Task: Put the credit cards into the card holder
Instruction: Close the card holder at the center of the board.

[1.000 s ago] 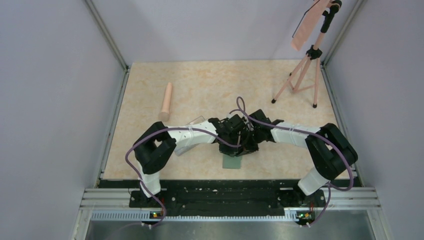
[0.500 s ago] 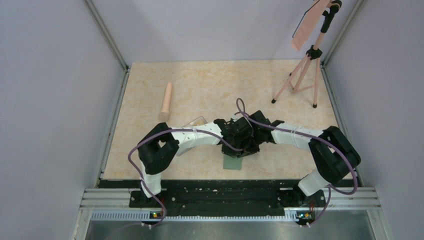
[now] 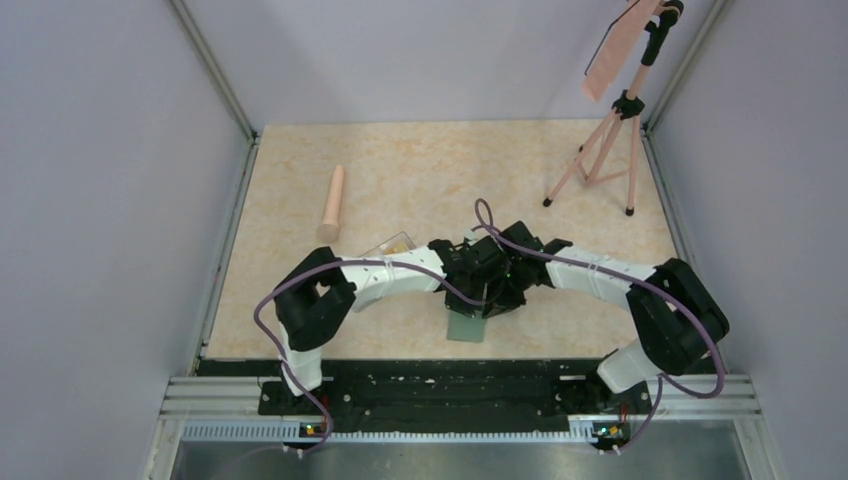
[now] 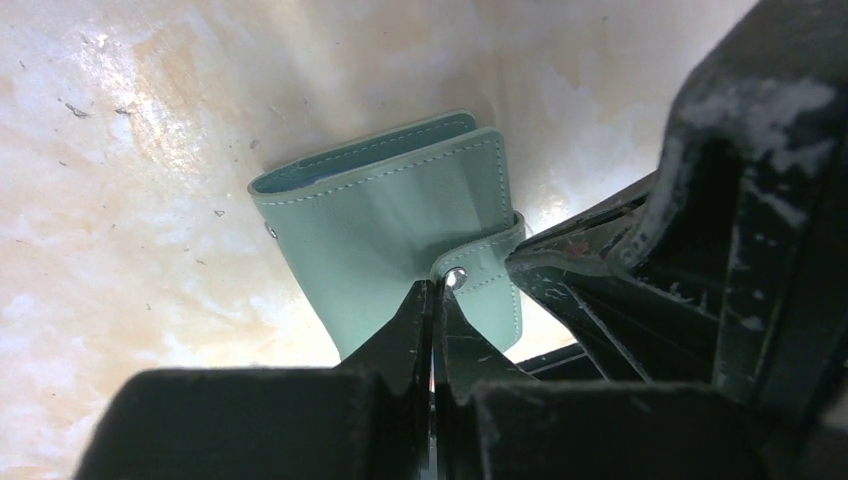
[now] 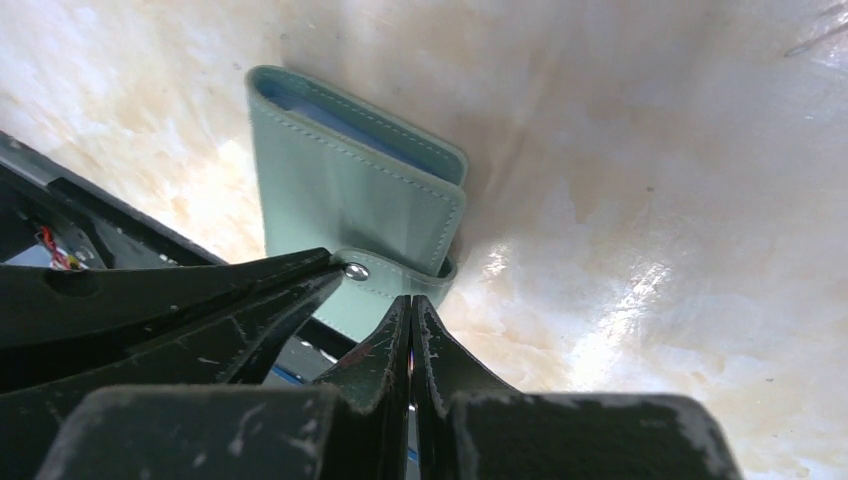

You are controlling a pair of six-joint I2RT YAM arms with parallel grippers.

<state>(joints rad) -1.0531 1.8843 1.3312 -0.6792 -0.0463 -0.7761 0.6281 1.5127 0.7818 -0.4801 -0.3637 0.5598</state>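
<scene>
Since the card holder (image 4: 390, 220) lies folded on the surface (image 4: 130, 180) near its front edge, it looks light, thin and soft, likely to slide or flop if pushed; its snap tab (image 4: 485, 262) seems the best hold. Both the left end effector (image 4: 433, 300) and the right end effector (image 5: 411, 305) have their fingers pressed together, tips at that tab.

The left end effector (image 4: 432, 292) and right end effector (image 5: 410, 302) edge slightly rightward together — the right arm's elbow (image 3: 680, 318) swings outward and lower. More of the clear box (image 3: 392, 244) shows behind the left forearm (image 3: 385, 278).
</scene>
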